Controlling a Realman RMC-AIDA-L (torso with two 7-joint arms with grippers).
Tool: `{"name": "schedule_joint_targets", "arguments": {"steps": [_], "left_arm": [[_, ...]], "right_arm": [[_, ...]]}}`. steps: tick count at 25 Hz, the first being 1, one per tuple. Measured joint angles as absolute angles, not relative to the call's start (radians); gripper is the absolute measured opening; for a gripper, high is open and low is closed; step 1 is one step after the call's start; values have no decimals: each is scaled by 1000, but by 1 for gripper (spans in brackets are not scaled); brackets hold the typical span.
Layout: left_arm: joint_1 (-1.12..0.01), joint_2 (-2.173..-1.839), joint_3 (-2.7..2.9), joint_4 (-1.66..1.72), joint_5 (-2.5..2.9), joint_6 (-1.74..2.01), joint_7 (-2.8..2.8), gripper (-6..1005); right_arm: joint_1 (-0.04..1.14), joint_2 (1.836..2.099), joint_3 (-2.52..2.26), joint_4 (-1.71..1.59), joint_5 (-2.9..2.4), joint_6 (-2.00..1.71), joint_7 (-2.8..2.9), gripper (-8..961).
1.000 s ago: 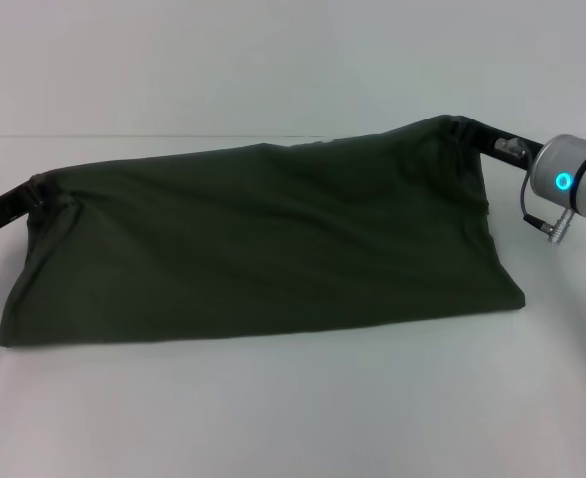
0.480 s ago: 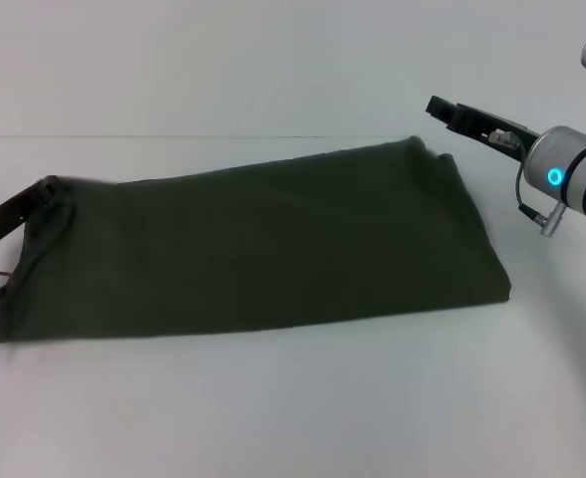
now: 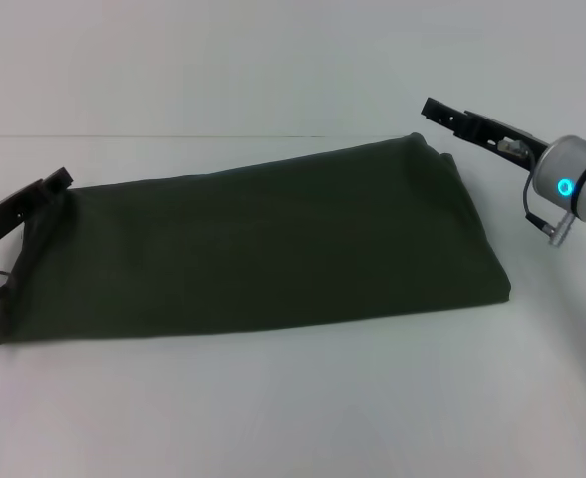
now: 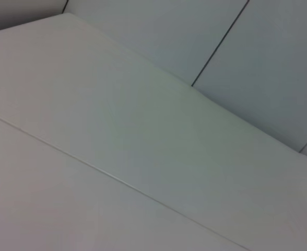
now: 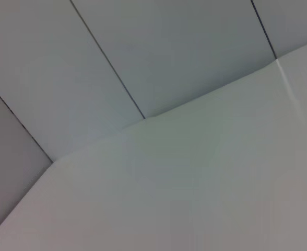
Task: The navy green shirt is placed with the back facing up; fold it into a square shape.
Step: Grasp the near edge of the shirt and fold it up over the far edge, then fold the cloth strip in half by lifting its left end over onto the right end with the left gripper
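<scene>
White tabletop (image 3: 293, 418), plain pale wall behind; both wrist views show only table and wall panels. Navy green shirt (image 3: 263, 249) lies flat mid-table as a long folded band, running from the robot's left to its right, far edge slanting up toward the right. Left gripper (image 3: 56, 185) sits at the band's far left corner, touching or just beside the cloth; fingers' state cannot be told. Right gripper (image 3: 439, 110) hovers just off the far right corner, clear of the fabric; opening likewise cannot be told. Judgement: band is laid down, crosswise fold to a square is next. To do it well, pinch both corners of one short end together, lift low, carry over, match edges, avoid dragging lower layer.
</scene>
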State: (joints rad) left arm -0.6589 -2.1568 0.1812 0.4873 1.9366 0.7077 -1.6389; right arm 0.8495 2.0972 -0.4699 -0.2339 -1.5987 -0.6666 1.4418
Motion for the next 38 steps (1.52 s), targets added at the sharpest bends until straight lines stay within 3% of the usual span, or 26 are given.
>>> {"name": "schedule_joint_targets", "arguments": {"steps": [5, 9, 14, 17, 33, 38], "left_arm": [[-618, -2129, 184, 506, 1929, 784, -1705, 627], [-573, -2057, 204, 491, 1938, 1001, -1798, 816], [-523, -1974, 360, 488, 1941, 1190, -1999, 842], [-513, -1955, 412, 486, 1942, 1252, -2049, 857], [-565, -2056, 545, 499, 1934, 783, -1977, 872], [-573, -2059, 549, 503, 1940, 707, -1971, 872]], "right_arm": [[787, 2091, -474, -242, -1598, -802, 1418, 877], [727, 2089, -491, -248, -1613, -943, 1336, 929], [658, 2088, -651, -294, -1677, -1101, 1202, 927], [631, 2092, -746, -304, -1690, -1140, 1138, 925], [621, 2097, -870, -287, -1692, -1160, 1051, 924], [625, 2097, -888, -285, -1692, -1166, 1042, 924]]}}
